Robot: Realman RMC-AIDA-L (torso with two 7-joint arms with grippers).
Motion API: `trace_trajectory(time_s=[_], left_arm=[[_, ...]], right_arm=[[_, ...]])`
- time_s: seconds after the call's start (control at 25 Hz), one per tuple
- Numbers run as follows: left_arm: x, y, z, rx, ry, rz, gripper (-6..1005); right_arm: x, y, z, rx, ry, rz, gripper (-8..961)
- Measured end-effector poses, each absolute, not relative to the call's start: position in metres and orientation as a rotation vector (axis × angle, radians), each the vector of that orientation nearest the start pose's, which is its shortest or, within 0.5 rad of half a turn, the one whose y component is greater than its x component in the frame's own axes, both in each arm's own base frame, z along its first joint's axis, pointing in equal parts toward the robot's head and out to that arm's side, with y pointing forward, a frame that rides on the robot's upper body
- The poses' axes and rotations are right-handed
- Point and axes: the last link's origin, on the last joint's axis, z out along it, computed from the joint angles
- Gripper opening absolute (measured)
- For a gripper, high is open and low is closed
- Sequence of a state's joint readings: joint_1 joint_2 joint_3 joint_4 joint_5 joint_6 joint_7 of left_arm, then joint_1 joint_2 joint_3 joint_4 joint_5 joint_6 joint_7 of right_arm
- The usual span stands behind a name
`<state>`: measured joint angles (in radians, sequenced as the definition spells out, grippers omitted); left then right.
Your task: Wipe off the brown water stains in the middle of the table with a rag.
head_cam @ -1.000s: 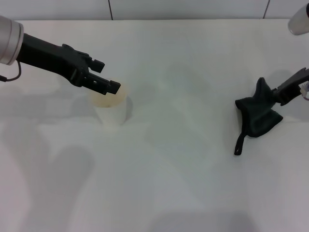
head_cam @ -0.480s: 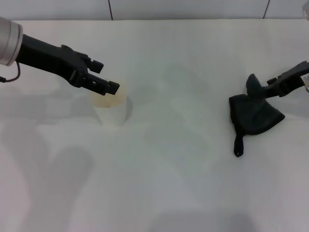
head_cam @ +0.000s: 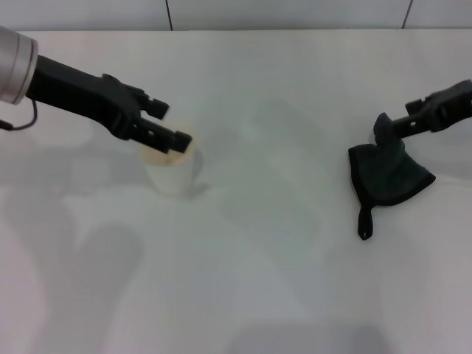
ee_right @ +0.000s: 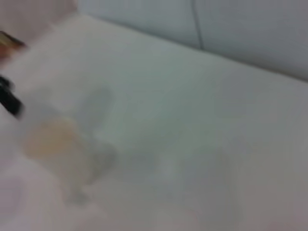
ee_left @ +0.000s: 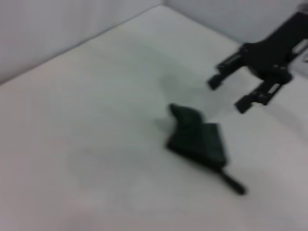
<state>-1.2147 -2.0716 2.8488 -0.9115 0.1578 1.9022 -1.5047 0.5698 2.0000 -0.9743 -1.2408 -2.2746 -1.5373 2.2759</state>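
One rag [head_cam: 387,175] on table [head_cam: 280,280]; one cup [head_cam: 171,169]. Right gripper [head_cam: 402,125] open beside rag; left gripper [head_cam: 172,125] open over cup.

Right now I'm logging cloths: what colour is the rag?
Dark greenish-black, the rag shows best in the head view.

Right end effector [head_cam: 402,120] released rag [head_cam: 387,173], lifted away, fingers apart. Left end effector [head_cam: 171,125] shifted slightly over cup [head_cam: 171,169].
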Motion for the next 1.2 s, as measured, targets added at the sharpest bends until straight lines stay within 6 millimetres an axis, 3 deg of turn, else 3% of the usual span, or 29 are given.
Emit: trace_trajectory(time_s=[0.04,0.12,0.6,0.92,1.2], left_arm=[[-0.178,0.382,0.052,-2.987,-0.757,-0.154,892],[-0.178,0.375,0.052,-3.019,-0.781,-0.183,892],[-0.22,0.341,0.031,-3.039,-0.99,-0.327,892],[-0.246,0.316,0.008,-3.084,-0.974,-0.411,892],[-0.275,0.302,-0.004,-3.016,-0.886,-0.435,892]], right_arm=[[0.208,0.374,0.078,-2.588,0.975,0.141,667],[0.212,0.367,0.085,-2.606,0.96,0.209,869],[0.23,0.346,0.077,-2.709,0.847,0.317,869],[0.247,0.339,0.058,-2.777,0.834,0.301,869],[0.261,0.333,0.05,-2.782,0.821,0.306,869]])
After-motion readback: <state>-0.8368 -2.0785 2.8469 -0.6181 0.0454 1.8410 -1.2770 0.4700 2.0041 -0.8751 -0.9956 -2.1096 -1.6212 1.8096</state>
